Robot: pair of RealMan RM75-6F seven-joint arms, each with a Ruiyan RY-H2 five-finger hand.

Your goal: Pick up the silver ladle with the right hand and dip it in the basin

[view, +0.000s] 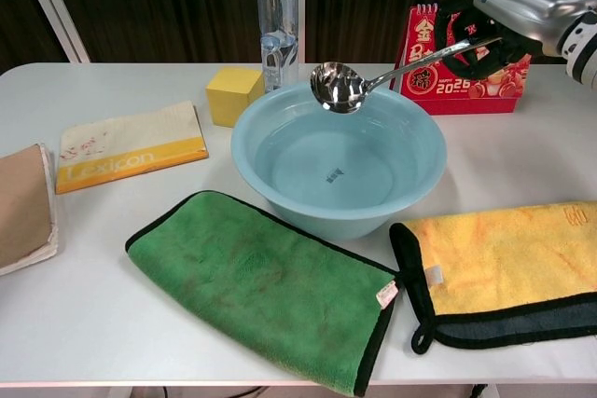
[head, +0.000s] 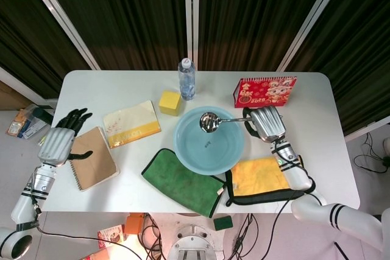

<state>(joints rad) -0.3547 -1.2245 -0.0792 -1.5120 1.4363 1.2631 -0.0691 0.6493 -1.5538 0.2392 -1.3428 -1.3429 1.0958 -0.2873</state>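
Observation:
My right hand [head: 266, 123] [view: 504, 18] grips the handle of the silver ladle [head: 211, 121] [view: 340, 87]. The ladle's bowl hangs over the light blue basin [head: 186, 153] [view: 261, 174], above its far part and clear of the inside. The basin stands mid-table and seems to hold clear water. My left hand [head: 58, 143] hovers open at the table's left edge, over a brown notebook [head: 97, 161] [view: 20, 202]; it is out of the chest view.
A green cloth [head: 180, 181] [view: 270, 286] lies in front of the basin and a yellow cloth [head: 268, 178] [view: 508, 263] to its right. Behind it stand a water bottle [head: 186, 79] [view: 278, 20], a yellow block [head: 170, 103] [view: 231, 93] and a red calendar [head: 265, 88] [view: 437, 81]; a yellow-and-cream book [head: 131, 123] [view: 126, 144] lies to the basin's left.

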